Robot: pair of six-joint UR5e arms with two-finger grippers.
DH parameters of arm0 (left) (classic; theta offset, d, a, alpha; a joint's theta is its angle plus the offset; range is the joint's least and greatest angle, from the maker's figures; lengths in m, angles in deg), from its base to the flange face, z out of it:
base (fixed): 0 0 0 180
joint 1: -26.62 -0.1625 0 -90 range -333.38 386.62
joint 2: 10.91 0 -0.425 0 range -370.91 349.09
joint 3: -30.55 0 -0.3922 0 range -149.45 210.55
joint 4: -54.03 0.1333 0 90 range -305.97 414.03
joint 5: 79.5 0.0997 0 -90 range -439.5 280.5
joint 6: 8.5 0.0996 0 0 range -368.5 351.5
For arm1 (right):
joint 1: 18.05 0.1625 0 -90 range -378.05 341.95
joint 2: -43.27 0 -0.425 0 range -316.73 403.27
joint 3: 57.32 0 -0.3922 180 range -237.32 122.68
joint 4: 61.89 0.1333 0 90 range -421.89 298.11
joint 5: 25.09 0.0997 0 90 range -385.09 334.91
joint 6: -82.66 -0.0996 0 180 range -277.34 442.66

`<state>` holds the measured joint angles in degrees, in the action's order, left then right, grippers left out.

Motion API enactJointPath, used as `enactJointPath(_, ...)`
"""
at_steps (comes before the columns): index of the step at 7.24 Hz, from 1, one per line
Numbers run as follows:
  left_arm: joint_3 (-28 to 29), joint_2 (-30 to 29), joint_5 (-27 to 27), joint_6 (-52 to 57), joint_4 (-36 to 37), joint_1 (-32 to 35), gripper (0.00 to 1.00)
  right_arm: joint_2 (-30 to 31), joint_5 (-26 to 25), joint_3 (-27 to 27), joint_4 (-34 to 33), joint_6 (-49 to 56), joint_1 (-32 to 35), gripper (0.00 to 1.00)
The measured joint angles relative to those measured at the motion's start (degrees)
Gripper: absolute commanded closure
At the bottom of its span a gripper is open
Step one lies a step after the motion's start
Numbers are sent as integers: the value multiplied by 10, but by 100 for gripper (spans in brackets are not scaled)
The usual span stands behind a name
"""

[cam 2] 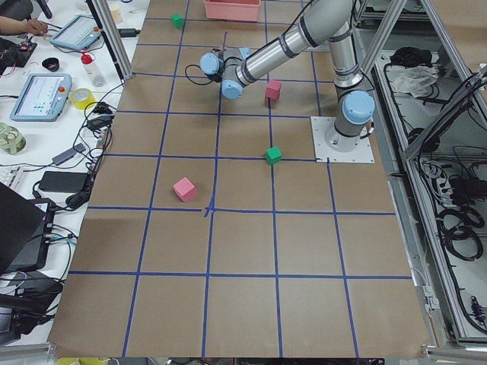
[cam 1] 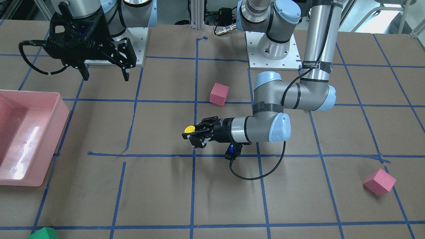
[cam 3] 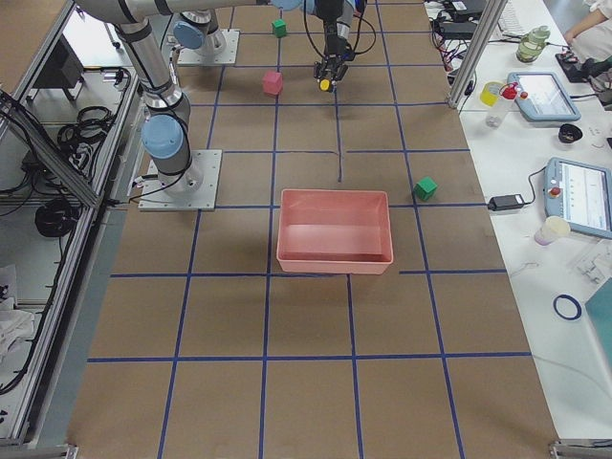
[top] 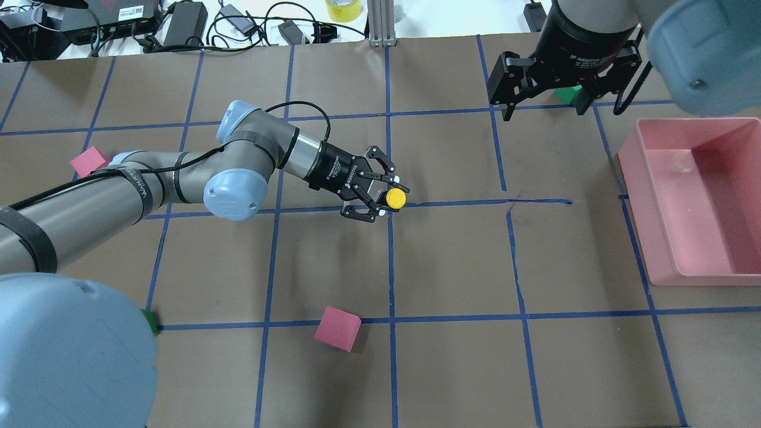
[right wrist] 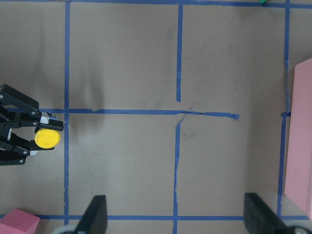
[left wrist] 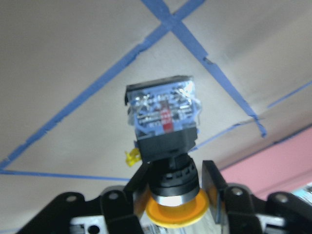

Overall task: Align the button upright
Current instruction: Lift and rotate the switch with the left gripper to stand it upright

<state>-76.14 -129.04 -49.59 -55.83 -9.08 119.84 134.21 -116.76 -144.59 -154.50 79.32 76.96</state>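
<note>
At the centre of the overhead frame, the left tool (top: 385,196) pinches the button (top: 395,198) between its fingers (left wrist: 214,181), which press on the black collar just behind the yellow cap. The cap faces up, and the silvery-blue base points toward the counter (top: 452,267), beside a blue tape crossing (top: 390,208). At the upper right, the right tool (top: 544,112) hangs spread and empty, well apart from the button and near the pink bin (top: 645,238). A pink cube (top: 337,328) lies at lower centre.

Bright, even light; wrist view blurred
</note>
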Motion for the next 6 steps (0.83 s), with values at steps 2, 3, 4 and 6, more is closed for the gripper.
enactJointPath(2,-26,-11,-56,44,-32,-13,100,-1,0,0,0,0,0,0)
enactJointPath(3,-31,-14,-70,53,-54,-14,100,-1,0,0,0,0,0,0)
enactJointPath(4,-34,-17,-77,56,-69,-14,100,-1,0,0,0,0,0,0)
enactJointPath(6,-35,-33,-82,59,-79,-14,100,-1,1,0,0,-1,0,0)
